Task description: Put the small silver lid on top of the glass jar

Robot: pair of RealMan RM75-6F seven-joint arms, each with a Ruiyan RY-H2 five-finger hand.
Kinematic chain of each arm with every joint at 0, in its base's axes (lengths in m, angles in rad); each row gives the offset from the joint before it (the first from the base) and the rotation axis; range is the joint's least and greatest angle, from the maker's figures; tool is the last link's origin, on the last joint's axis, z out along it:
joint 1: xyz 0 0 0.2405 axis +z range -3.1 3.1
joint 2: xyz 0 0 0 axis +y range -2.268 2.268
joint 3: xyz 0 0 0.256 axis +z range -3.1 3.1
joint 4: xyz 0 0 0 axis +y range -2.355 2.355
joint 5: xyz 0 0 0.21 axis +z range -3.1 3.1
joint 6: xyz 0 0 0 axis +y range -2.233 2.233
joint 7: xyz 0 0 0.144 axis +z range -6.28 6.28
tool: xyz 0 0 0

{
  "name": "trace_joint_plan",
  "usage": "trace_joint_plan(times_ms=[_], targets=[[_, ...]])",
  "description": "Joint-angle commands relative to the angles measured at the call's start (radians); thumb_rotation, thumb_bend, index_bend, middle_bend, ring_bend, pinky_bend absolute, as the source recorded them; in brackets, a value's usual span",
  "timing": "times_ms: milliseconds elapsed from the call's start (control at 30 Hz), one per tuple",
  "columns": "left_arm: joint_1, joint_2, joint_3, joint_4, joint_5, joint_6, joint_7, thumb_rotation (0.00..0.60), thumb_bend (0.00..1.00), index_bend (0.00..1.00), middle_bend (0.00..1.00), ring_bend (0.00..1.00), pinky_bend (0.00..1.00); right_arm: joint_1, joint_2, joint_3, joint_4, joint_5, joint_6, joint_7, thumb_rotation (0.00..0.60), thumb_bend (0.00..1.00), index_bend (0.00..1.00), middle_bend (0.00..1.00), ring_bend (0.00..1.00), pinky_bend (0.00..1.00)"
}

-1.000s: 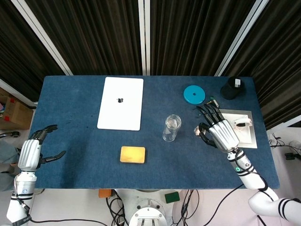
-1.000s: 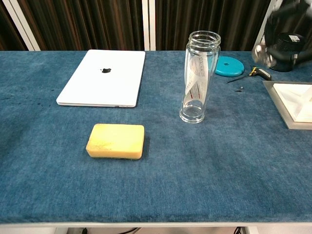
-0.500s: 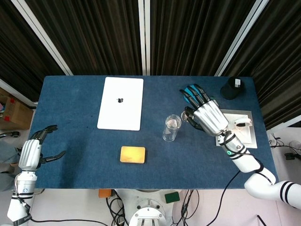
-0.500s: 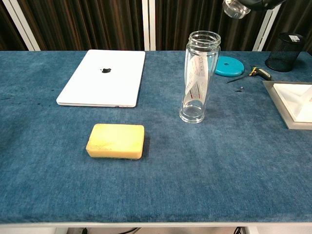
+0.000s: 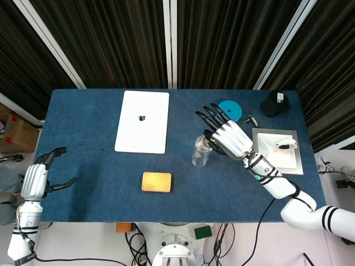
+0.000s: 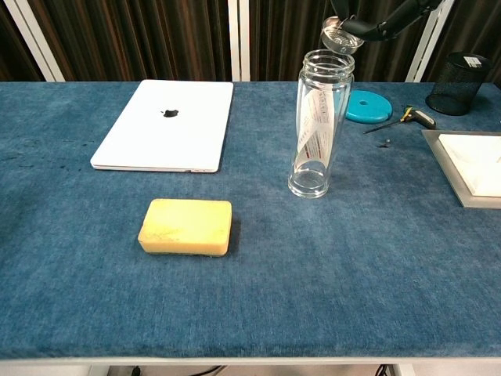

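Note:
The tall glass jar [image 6: 317, 125] stands upright mid-table, its mouth uncovered, also seen as the jar [image 5: 199, 156] from above. My right hand [image 5: 226, 136] hovers above and just right of the jar mouth, holding the small silver lid [image 6: 338, 37] in its fingers [image 6: 374, 27]. In the chest view the lid is tilted and sits slightly above the jar's rim at its right side. My left hand [image 5: 37, 177] hangs off the table's left edge, fingers apart, holding nothing.
A white laptop [image 5: 142, 121] lies closed at the back left. A yellow sponge [image 5: 156, 182] sits near the front. A blue disc [image 5: 229, 109], a small tool [image 6: 399, 119], a black mesh cup [image 5: 274, 103] and a white tray [image 5: 277, 151] are on the right.
My right hand has carried the lid left from beside the tray to just over the jar's mouth. The left hand has stayed put.

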Motion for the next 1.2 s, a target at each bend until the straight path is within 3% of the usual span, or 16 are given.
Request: trace_joint_plan(times_ms=[33,433,1200], targets=[[0.001,-0.002,0.001,0.002,-0.001,-0.002,-0.003,0.6,0.03,0.22,0.27,0.27,0.26,0.009,-0.005,-0.001,0.003,0.008,-0.012,-0.006,0.6,0.44,0.67,0.06,0.0,0.0],[0.004,-0.001,-0.001,0.018,-0.012,-0.008,-0.019,0.6,0.03,0.22,0.27,0.27,0.26,0.052,0.009,-0.002,-0.005,0.059,-0.087,0.029,0.6,0.44,0.68,0.06,0.0,0.0],[-0.001,-0.009,0.0,0.027,-0.013,-0.024,-0.02,0.6,0.03,0.22,0.27,0.27,0.26,0.116,0.069,-0.001,-0.076,0.176,-0.213,-0.057,0.6,0.44,0.68,0.07,0.0,0.0]])
